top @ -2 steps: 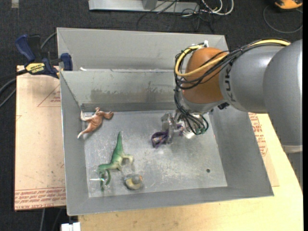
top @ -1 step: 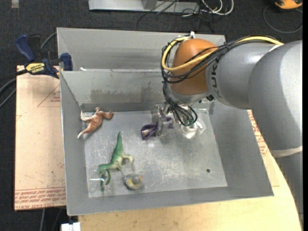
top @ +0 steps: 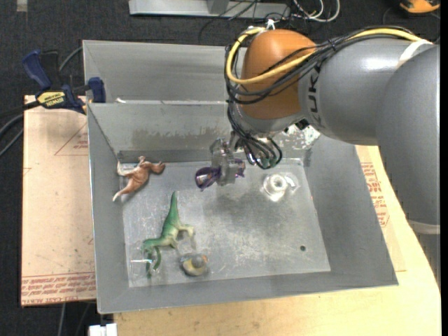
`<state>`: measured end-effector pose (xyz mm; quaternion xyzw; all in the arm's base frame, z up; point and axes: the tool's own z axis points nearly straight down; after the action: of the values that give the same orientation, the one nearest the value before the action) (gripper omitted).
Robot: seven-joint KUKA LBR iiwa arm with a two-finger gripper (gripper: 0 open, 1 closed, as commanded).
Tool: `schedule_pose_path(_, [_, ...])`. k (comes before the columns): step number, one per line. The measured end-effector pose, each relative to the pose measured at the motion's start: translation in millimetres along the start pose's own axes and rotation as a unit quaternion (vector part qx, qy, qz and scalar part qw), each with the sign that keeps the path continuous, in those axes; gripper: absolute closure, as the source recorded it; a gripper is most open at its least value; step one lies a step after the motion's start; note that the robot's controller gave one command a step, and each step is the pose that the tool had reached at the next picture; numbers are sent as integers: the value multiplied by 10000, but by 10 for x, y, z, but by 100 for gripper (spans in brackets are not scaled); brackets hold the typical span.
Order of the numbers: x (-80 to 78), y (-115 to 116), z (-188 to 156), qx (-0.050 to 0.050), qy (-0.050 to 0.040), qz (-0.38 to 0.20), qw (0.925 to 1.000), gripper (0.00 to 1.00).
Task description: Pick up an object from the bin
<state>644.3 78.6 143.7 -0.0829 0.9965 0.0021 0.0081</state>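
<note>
so the gripper sits near the back of the bin, about mid-width, and it looks pinched on a small purple toy. purple pokes out on both sides of the fingers, a longer curved bit to the left and a short stub to the right. can't make out what the toy actually is, some little plastic figure by the look of it.

handling guess: light, hard moulded plastic, stiff, not fragile. smooth and a bit slick, and the shape is skinny and uneven, so my worry would be it twisting or swinging in the pinch rather than getting crushed. the hold seems to be around the middle, which is where i'd want it, on the thickest part of the body and not on the thin curved end.

nothing crowds it. the brown dino lies well off to the left by the wall, the green dino is down toward the front left with a small round thing just beside it, and a whitish ring-like piece is near on the right but apart from the toy.
</note>
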Motion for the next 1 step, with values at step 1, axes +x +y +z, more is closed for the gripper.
schedule_pose_path(1, [-44,-356,750,3,6,-126,9999,100])
